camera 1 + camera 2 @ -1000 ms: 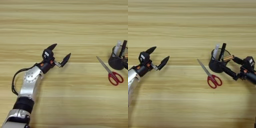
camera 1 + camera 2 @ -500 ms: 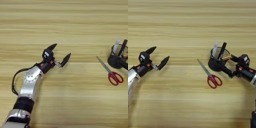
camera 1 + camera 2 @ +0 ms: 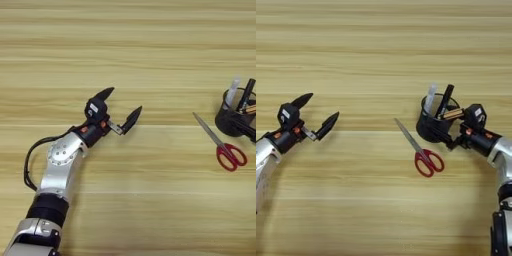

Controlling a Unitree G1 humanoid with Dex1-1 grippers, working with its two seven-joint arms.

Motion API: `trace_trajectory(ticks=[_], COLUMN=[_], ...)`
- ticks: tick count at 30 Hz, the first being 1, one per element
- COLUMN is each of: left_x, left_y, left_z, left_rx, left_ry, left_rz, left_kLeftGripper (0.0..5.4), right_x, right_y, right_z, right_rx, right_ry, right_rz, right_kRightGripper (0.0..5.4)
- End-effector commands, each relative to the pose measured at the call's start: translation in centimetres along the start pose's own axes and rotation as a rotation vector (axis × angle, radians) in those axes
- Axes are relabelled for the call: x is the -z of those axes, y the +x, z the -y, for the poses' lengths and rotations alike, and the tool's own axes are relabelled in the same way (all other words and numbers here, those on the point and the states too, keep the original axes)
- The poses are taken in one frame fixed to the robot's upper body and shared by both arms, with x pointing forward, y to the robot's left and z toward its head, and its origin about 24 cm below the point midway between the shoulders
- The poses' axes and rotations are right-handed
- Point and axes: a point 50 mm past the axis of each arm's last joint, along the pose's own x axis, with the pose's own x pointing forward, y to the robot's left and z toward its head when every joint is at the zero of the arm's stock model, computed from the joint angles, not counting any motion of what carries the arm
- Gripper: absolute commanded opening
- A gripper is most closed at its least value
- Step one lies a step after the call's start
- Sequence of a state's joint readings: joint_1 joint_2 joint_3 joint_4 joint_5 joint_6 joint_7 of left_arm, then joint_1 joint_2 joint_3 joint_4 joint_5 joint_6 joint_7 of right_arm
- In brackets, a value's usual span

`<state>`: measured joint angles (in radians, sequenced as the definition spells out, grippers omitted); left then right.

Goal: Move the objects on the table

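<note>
Your right gripper (image 3: 448, 131) has its jaws at the black mesh pen cup (image 3: 435, 125): one black finger reaches in over the near rim and the other lies against the outside wall, so it looks to have the rim pinched between them, though you cannot be sure the pinch is firm. That grip at the rim makes sense, since the cup is too wide to straddle and a wall pinch lets you drag or lift it without touching what stands inside. In the cup you can see a slim white marker (image 3: 430, 97) and a black pen (image 3: 446, 97) leaning toward the far side, plus a wooden-coloured piece near your finger; they lean freely, so a tilt of the cup may spill them. Just to the left of the cup, close but apart from it, the red-handled scissors (image 3: 420, 150) lie flat and closed on the worktop (image 3: 381, 45), blades pointing away up-left and handles toward you. Your left gripper (image 3: 120, 110) hovers well apart from all this, out over bare worktop, its jaws spread wide and holding nothing, so treat it as waiting rather than working.
</note>
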<state>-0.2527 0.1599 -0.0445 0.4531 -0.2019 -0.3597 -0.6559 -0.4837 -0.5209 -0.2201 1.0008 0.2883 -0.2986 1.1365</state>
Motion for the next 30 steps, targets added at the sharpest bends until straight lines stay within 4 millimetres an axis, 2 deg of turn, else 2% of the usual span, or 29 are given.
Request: trace_trajectory(ticks=[1,10,15,22,30], left_x=[0.0,0.0,0.0,0.0,0.0], left_y=[0.1,0.1,0.2,0.2,0.2], left_z=[0.0,0.1,0.1,0.1,0.1], left_rx=[0.006,0.004,0.004,0.005,0.004], left_ry=[0.009,0.009,0.009,0.01,0.009], left_rz=[0.001,0.001,0.001,0.0,-0.001], left_kLeftGripper=[5.4,5.4,5.4,5.4,5.4], right_x=[-0.3,-0.5,-0.6,-0.9,-3.0], right_y=[1.1,1.6,1.8,2.1,2.8], right_z=[-0.2,-0.3,-0.4,-0.4,-0.6], right_rx=[-0.017,-0.02,-0.02,-0.02,-0.051], right_ry=[-0.018,-0.022,-0.026,-0.035,-0.102], right_rz=[0.003,0.013,0.019,0.037,0.114], right_kRightGripper=[5.37,5.37,4.83,4.75,4.75])
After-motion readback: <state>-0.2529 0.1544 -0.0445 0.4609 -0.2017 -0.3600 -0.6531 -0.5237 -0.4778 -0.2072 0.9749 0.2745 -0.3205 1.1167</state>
